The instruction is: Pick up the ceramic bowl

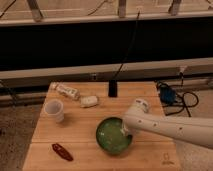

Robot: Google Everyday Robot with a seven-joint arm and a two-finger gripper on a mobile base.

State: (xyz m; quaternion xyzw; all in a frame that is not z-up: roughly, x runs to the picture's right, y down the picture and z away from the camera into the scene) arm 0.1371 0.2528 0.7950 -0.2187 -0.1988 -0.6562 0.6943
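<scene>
The ceramic bowl (111, 136) is round, shallow and glossy green with pale speckles inside. It sits on the wooden table (85, 122) near the front middle. My white arm reaches in from the right, and my gripper (125, 129) is at the bowl's right rim, reaching down into it. The arm's end hides part of the rim.
A translucent white cup (54, 110) stands at the left. A red-brown packet (62, 151) lies at the front left. A small bottle (67, 91) and a white object (89, 102) lie at the back. A black device (113, 88) with a cable stands at the back edge.
</scene>
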